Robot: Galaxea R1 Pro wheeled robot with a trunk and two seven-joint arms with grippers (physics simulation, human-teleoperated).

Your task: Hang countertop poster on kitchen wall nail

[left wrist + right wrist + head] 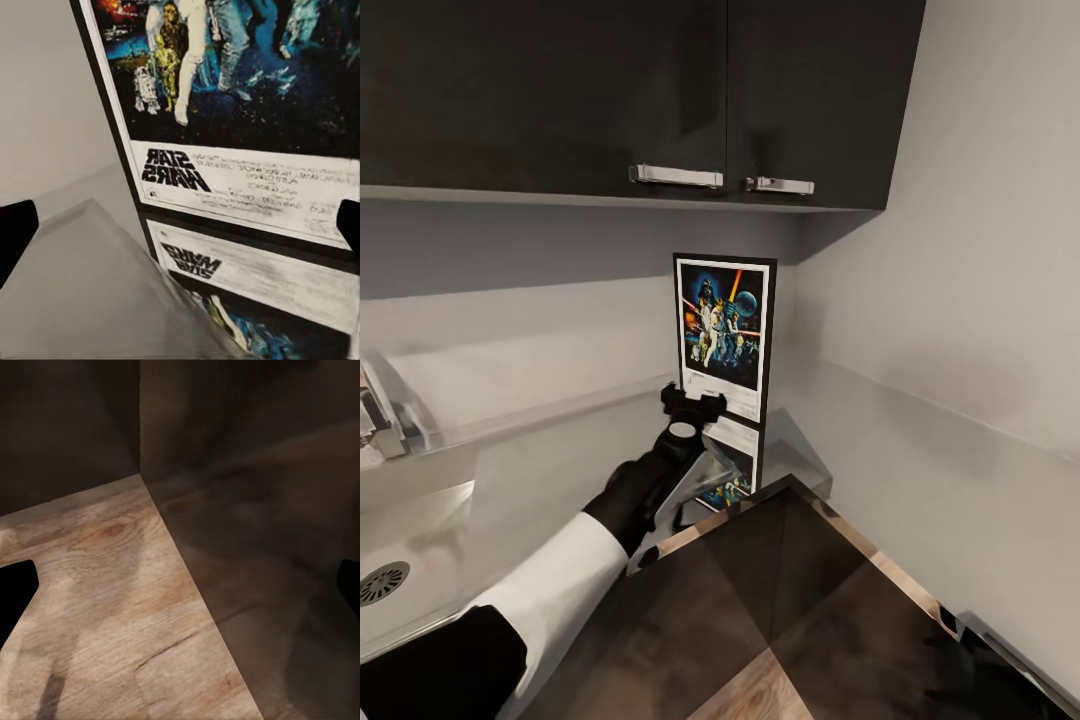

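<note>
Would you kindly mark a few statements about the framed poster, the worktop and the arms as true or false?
1. The black-framed Star Wars poster stands upright on the glossy pale grey countertop. True.
2. The left gripper is shut on the poster. False: its fingers are spread, just short of the poster's lower edge.
3. The poster lies flat in the sink. False: it stands in the corner, well away from the sink drain.
4. Dark cabinets with silver handles hang above the poster. True.

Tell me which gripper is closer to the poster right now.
Left. The left gripper is open right at the lower edge of the poster, standing on the kitchen countertop. The right gripper, open too, faces wooden floor by dark cabinets.
</note>
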